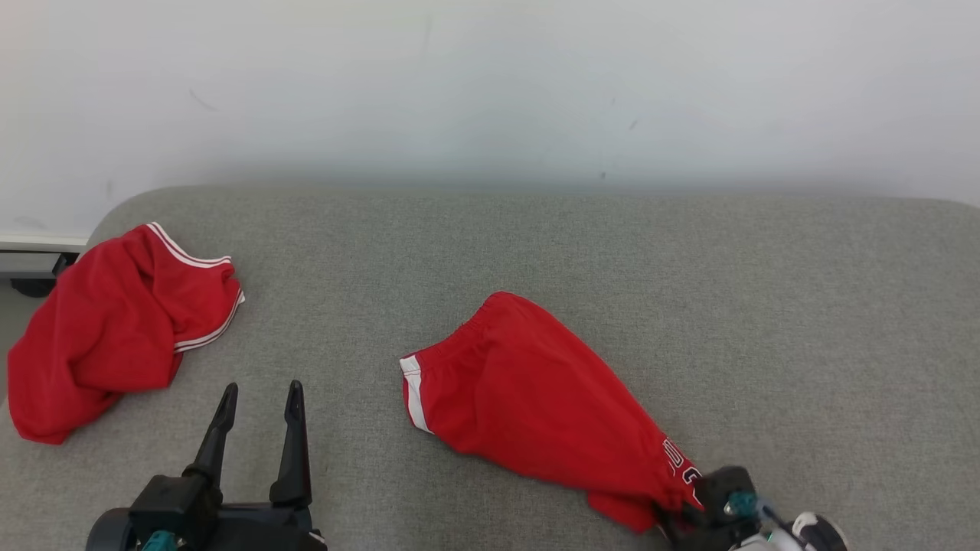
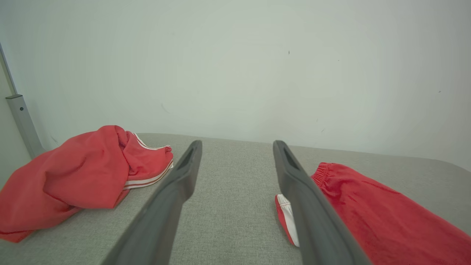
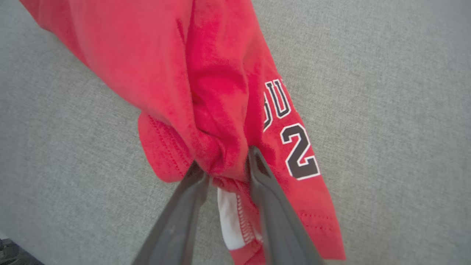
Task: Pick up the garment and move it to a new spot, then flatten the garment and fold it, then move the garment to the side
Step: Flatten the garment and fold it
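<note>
The garment (image 1: 528, 390) is a pair of red shorts with a white side stripe and a printed number, lying crumpled across the middle of the grey padded surface (image 1: 612, 252). My right gripper (image 1: 672, 506) is at its near right end, by the front edge. In the right wrist view my right gripper (image 3: 224, 162) is closing on a bunched fold of the garment (image 3: 206, 73) beside the number. My left gripper (image 1: 262, 394) stands open at the lower left, left of the garment and holding nothing. The left wrist view has my left gripper (image 2: 237, 147) open above bare surface, with the garment (image 2: 368, 217) to its right.
A second red garment (image 1: 115, 329) with white trim lies heaped at the surface's far left corner, also seen as a red heap (image 2: 81, 173) left of my left gripper. A pale wall (image 1: 490, 92) runs behind the surface. A metal post (image 2: 22, 121) stands at the left.
</note>
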Robot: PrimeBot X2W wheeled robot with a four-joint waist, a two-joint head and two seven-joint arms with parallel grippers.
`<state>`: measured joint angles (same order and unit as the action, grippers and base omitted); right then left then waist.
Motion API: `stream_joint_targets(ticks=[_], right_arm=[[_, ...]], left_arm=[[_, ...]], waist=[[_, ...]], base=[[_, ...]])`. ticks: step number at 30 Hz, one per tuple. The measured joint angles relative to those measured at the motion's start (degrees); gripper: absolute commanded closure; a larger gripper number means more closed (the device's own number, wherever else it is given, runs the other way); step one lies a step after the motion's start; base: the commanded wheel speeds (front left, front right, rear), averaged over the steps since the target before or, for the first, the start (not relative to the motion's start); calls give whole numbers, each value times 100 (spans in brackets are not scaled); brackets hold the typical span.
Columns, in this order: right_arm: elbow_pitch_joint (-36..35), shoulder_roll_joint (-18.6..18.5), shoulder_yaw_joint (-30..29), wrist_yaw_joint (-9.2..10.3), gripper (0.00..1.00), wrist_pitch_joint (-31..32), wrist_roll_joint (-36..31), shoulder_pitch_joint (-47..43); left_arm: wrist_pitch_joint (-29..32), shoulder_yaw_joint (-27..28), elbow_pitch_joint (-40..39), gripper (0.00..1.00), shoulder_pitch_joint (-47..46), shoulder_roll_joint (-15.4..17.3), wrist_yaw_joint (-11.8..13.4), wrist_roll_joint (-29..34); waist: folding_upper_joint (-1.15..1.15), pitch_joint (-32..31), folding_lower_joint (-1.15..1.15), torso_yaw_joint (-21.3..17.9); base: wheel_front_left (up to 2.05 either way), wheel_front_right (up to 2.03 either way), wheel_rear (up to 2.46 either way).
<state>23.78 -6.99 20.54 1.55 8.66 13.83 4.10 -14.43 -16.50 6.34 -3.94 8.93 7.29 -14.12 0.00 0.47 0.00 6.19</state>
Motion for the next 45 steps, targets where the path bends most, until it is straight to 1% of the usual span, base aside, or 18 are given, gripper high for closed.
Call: stream_joint_targets(ticks=[4, 6, 11, 12, 14, 18, 20, 26, 28, 30, 33, 35, 36, 37, 38, 41, 45], right_arm=[[65, -237, -46, -113, 100, 79, -40, 261], [63, -417, -110, -220, 100, 100, -42, 426], [30, -891, -134, -581, 100, 212, -111, 903], [24, -975, -134, -622, 100, 247, -121, 1029], [44, -1146, -62, -792, 100, 304, -127, 1328], [310, -1405, -16, -862, 100, 458, -129, 2007], [523, -1535, 104, -877, 100, 561, -130, 2285], [1407, -1471, 390, -889, 100, 808, 51, 2932], [1628, -1474, 673, -889, 100, 834, 85, 3025], [1847, -1411, 795, -889, 100, 831, 234, 3131], [2152, -1389, 972, -889, 100, 789, 270, 3403], [2307, -1362, 1082, -889, 100, 630, 301, 3652], [2352, -1341, 1128, -889, 74, 565, 338, 3707], [2401, -1310, 1183, -889, 42, 504, 348, 3752], [2446, -1260, 1191, -889, 0, 457, 392, 3773], [2557, -1202, 1322, -890, 0, 297, 457, 3782], [2615, -1245, 1277, -890, 0, 59, 621, 3762]], left_arm=[[0, 7, 2, 0, 12, -49, 0, 8], [0, 11, 2, 0, 14, -83, 0, 9], [-1, -16, 1, 0, 19, -144, 0, 11], [-9, -21, 0, 0, 20, -151, 0, 11], [-24, -36, 0, 0, 20, -156, 0, 11], [-24, -140, 18, 0, 12, -204, -23, 11], [-24, -196, 32, 0, 2, -230, -31, 11], [-24, -281, 62, 0, -23, -279, -82, 11], [-24, -290, 63, 0, -25, -289, -109, 10], [-24, -282, 68, 0, -26, -292, -129, 9], [-24, -272, 86, 0, -40, -291, -130, 8], [-24, -271, 85, 0, -44, -292, -132, 8], [-24, -271, 86, 0, -53, -294, -132, 8], [-24, -268, 88, 0, -76, -293, -132, 8], [-24, -260, 88, 0, -106, -293, -132, 7], [-24, -245, 103, 0, -125, -293, -132, 0], [-24, -227, 122, 0, -122, -292, -132, -1]], waist=[[0, -37, 0, 13], [0, -66, 0, 15], [0, -136, 0, 28], [0, -143, 0, 31], [0, -148, 0, 36], [0, -150, 0, 83], [0, -143, 0, 127], [0, -90, 0, 291], [0, -60, 0, 342], [0, -11, 0, 377], [0, 53, 1, 403], [0, 104, 0, 378], [0, 118, 1, 361], [0, 130, 0, 341], [0, 140, 0, 317], [0, 161, 0, 230], [0, 166, 0, 99]], base=[[0, 0, 0], [0, 0, 0], [0, 0, 0], [0, 0, 0], [0, 0, 0], [0, 0, 0], [0, 0, 0], [0, 0, 0], [0, 0, 0], [0, 0, 0], [0, 0, 0], [0, 0, 0], [0, 0, 0], [0, 0, 0], [0, 0, 0], [0, 0, 0], [0, 0, 0]])
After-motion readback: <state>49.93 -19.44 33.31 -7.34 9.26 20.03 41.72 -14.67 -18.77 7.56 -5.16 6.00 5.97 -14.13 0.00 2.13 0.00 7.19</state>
